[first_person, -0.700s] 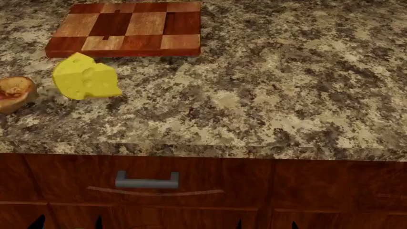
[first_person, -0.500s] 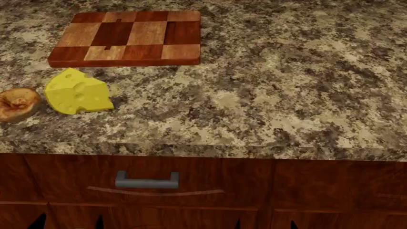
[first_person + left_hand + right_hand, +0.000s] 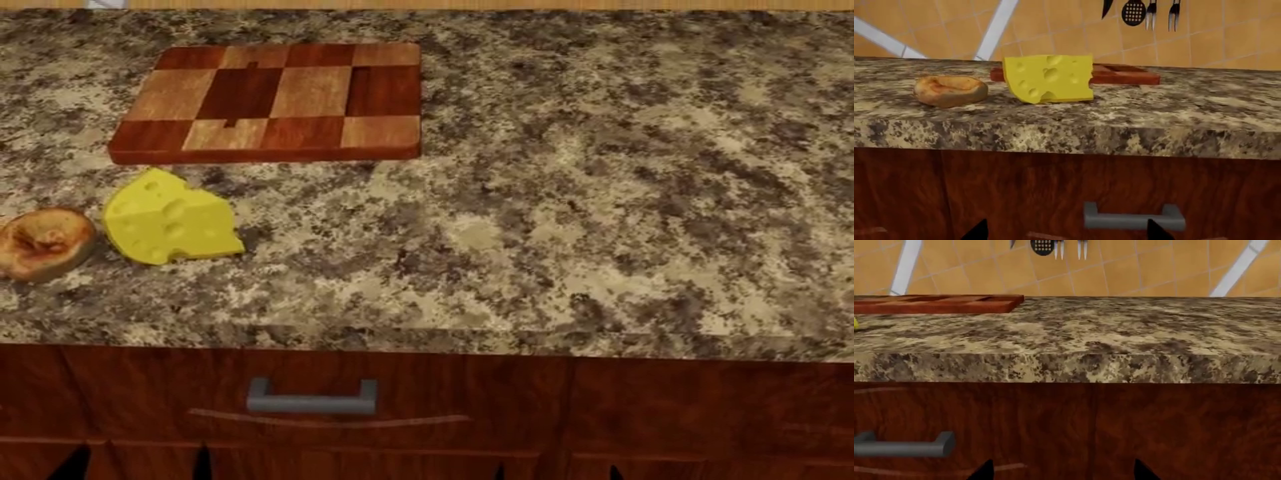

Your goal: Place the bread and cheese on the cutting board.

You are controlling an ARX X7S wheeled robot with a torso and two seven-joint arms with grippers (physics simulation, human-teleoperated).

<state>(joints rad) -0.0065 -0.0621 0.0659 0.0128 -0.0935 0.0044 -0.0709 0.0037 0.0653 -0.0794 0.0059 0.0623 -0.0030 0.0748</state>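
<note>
The checkered cutting board [image 3: 267,100] lies at the far left of the granite counter and is bare. The yellow cheese [image 3: 170,218] sits on the counter in front of it. The bread [image 3: 44,243] lies just left of the cheese. Both also show in the left wrist view, cheese [image 3: 1049,78] and bread [image 3: 950,90], with the board [image 3: 1121,74] behind. My left gripper [image 3: 1063,234] is open and empty, low in front of the drawer. My right gripper [image 3: 1062,471] is open and empty, low before the cabinet front. The board's edge shows in the right wrist view [image 3: 937,304].
The counter's front edge [image 3: 427,340] runs above a wooden cabinet with a grey drawer handle [image 3: 311,398]. A tiled wall with hanging utensils [image 3: 1141,10] stands behind the counter.
The head view has shifted, so the board, cheese and bread sit lower in frame. The cheese has settled flat beside the bread.
</note>
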